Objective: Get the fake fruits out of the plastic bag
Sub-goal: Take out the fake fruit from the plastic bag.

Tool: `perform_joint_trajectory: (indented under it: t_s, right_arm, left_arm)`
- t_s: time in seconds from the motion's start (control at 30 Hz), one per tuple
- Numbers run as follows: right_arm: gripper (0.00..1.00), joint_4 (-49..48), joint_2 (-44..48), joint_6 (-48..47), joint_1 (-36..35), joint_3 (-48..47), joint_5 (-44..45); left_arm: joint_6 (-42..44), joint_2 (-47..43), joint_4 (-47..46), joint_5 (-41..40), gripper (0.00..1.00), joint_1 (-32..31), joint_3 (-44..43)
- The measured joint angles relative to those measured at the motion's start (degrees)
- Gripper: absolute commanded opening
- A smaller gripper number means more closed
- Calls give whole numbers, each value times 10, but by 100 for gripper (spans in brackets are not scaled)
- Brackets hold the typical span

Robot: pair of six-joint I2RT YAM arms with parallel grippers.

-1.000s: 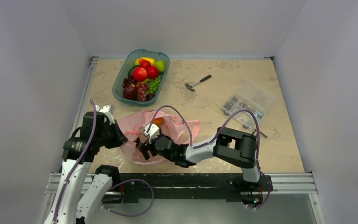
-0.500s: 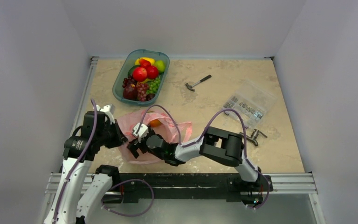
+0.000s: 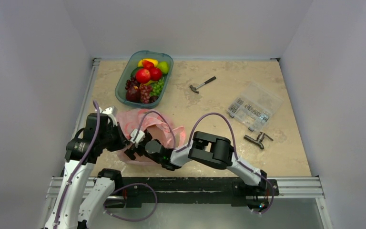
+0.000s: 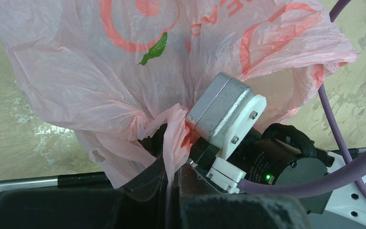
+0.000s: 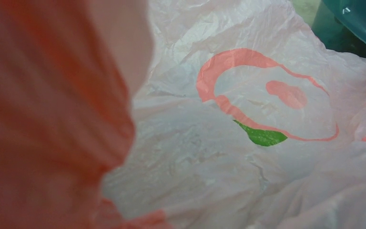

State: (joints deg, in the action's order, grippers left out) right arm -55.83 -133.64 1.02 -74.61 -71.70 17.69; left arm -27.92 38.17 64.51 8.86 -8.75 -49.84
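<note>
moved: right arm has swung further left than in the earlier frame, right tool [image 3: 133,144] deeper in the plastic bag [image 3: 127,118]; the orange fruit seen then is now hidden
left tool [image 4: 170,174]: clamped on a bunched fold of the bag
right tool state: buried in film, can't tell
bag: on surface [image 3: 209,109], near teal tray [image 3: 120,90]
handling: light, limp, slippery; grab bunched rim or handle loop
views: left wrist shows the pinch; right wrist printed film and a corner of the teal tray; top shows the layout

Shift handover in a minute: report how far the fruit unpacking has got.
Done: a pile of fake fruits sits in the teal tray. In hand: the left tool pinches a fold of the plastic bag while the right tool reaches in among its folds. Left: any fruit inside is hidden, so whether the bag is empty cannot be told.
</note>
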Motion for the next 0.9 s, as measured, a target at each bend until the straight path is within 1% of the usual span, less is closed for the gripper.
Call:
perform_joint_trajectory:
  t_s: [0.17, 0.3, 0.43, 0.5, 0.6, 0.73, 0.9]
  right_arm:
    - [96, -38, -1, -7, 0, 8, 10]
    - [96, -78, 20, -4, 0, 63, 16]
    - [96, -126, 63, 16, 3, 119, 30]
    - [96, -138, 75, 19, 7, 125, 33]
    - [96, -144, 77, 20, 8, 128, 33]
    - [96, -144, 77, 21, 7, 141, 28]
    - [95, -138, 77, 23, 7, 151, 24]
  left_arm:
    - [3, -2, -3, 24, 0, 0, 0]
    - [4, 4, -6, 91, 0, 0, -8]
    - [-28, 24, -28, 167, 0, 0, -56]
    - [-46, 35, -50, 206, 0, -3, -94]
    - [-58, 38, -83, 236, 0, -7, -128]
    - [-53, 15, -77, 230, 0, -8, -102]
    - [-24, 22, -22, 175, 0, -8, -37]
